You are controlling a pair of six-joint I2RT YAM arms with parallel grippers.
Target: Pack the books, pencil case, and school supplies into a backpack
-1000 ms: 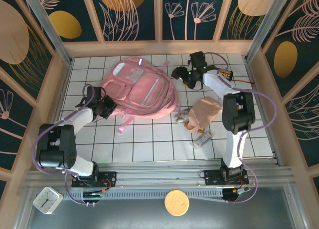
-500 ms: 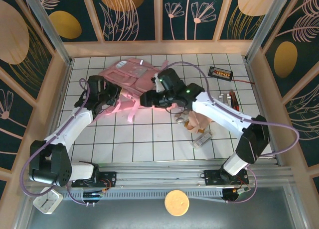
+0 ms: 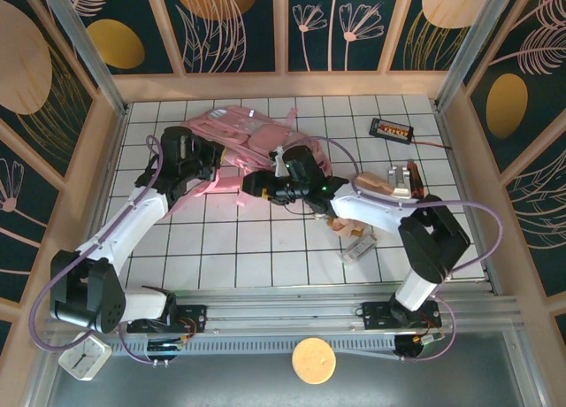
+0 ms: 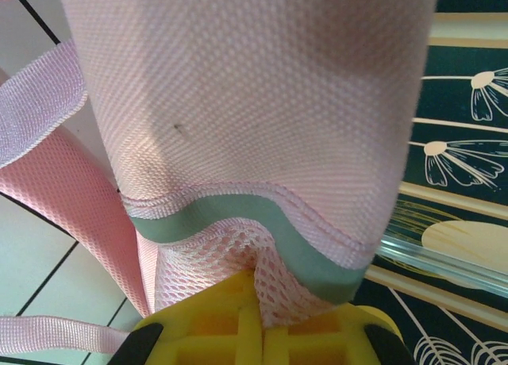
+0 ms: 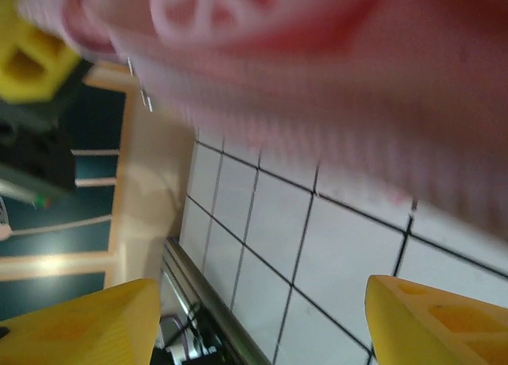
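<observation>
The pink backpack [image 3: 237, 140] is bunched up at the back left of the tiled table, with one edge pulled up. My left gripper [image 3: 200, 165] is shut on its mesh edge; the left wrist view shows yellow fingers [image 4: 214, 325] pinching the netting below the pale strip, with the backpack [image 4: 254, 103] rising above them. My right gripper [image 3: 255, 184] stands open just in front of the backpack [image 5: 333, 71], empty, with bare tiles between its fingertips [image 5: 444, 317]. The beige-pink pencil case [image 3: 375, 186] lies partly under the right arm. A whitish-grey supply block [image 3: 360, 248] lies nearer the front. The books are hidden.
A black gadget with orange digits [image 3: 392, 128] and its red wire sit at the back right. Grey pieces [image 3: 407, 177] lie near the right wall. Loose pink straps [image 3: 243, 195] hang over the tiles. Wooden walls enclose the table on three sides.
The left gripper has dragged the backpack's edge up, bunching the bag. The right arm swung from the back right to the backpack's front and now folds closer in.
</observation>
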